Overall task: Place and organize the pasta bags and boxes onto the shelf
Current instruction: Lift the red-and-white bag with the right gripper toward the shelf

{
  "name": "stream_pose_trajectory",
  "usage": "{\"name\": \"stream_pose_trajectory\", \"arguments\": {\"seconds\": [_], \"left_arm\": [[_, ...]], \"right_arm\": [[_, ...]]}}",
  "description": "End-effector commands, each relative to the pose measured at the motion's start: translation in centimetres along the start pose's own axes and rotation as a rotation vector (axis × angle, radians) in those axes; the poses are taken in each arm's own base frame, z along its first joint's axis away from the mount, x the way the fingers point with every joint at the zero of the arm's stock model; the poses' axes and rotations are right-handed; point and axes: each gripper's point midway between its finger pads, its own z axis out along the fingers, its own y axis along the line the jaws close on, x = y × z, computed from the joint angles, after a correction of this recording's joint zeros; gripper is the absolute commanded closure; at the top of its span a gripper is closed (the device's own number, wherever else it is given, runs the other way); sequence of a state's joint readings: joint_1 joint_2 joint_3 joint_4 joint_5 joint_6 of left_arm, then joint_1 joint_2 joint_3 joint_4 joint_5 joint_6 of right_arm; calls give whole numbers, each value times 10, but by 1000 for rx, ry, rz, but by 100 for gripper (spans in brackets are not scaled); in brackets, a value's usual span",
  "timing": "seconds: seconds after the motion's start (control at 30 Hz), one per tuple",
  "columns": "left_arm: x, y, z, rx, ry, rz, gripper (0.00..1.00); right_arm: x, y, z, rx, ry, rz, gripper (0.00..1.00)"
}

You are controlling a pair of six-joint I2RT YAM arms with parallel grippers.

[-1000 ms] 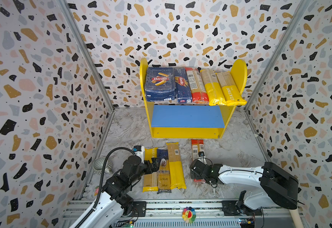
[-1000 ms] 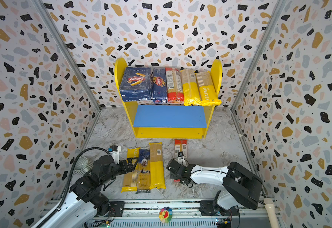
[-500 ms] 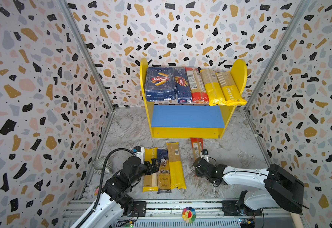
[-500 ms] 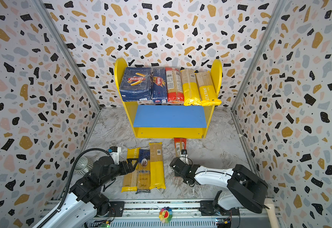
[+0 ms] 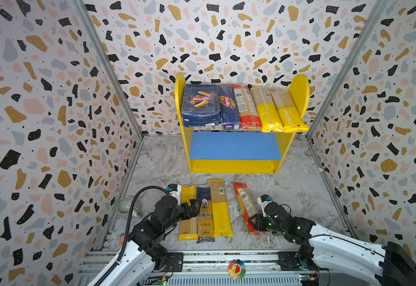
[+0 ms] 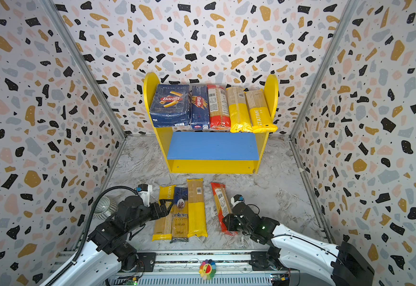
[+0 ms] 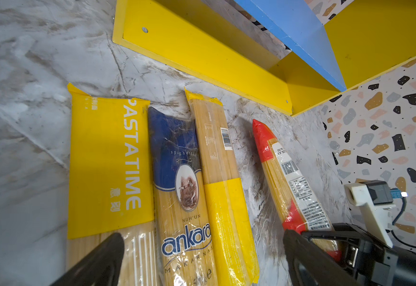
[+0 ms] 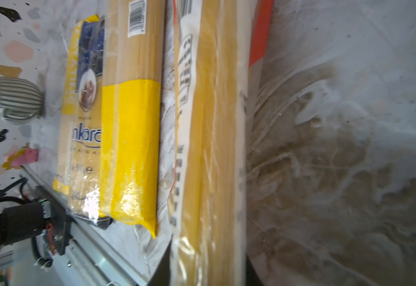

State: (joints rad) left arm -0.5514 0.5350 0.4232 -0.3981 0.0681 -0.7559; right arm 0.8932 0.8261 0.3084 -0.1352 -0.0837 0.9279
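Observation:
The shelf [image 5: 234,166] stands at the back. Its upper tier carries the wide pasta box [image 5: 200,104], the narrow pasta box [image 5: 229,109], a red-ended bag [image 5: 246,109] and two yellow bags [image 5: 266,111]. On the floor in front lie the PASTATIME bag [image 7: 110,168], the ankara bag [image 5: 205,220] and a yellow-ended bag [image 5: 220,210], side by side. My left gripper [image 5: 192,209] hovers open over their near halves. My right gripper [image 5: 256,222] is shut on the near end of a slanted red-orange bag [image 5: 245,200], which fills the right wrist view [image 8: 209,123].
The blue lower board [image 5: 234,146] carries nothing. A striped bowl [image 5: 126,206] sits on the floor by the left wall, close to my left arm. A metal rail [image 5: 202,257] runs along the front edge. Patterned walls close in both sides.
My right gripper has closed on the red-orange bag's near end and risen a little. The bag has turned from straight to slanted. The left arm has not moved.

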Motion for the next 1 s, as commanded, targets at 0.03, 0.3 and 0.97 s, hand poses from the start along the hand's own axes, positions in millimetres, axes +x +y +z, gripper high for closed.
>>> {"name": "stream_pose_trajectory", "arguments": {"seconds": [0.03,0.3,0.97], "left_arm": [[-19,-13,-8,14,-43,3,0],[-29,-16,-9,-12,-50,12,0],[-44,-33,-15,23,-71,1,0]], "right_arm": [[-29,50,-22,-245,-85,-7,92],[-46,83,-48,-365,-129,-45,95],[-169,171,-89,-482,-394,-216,96]]}}
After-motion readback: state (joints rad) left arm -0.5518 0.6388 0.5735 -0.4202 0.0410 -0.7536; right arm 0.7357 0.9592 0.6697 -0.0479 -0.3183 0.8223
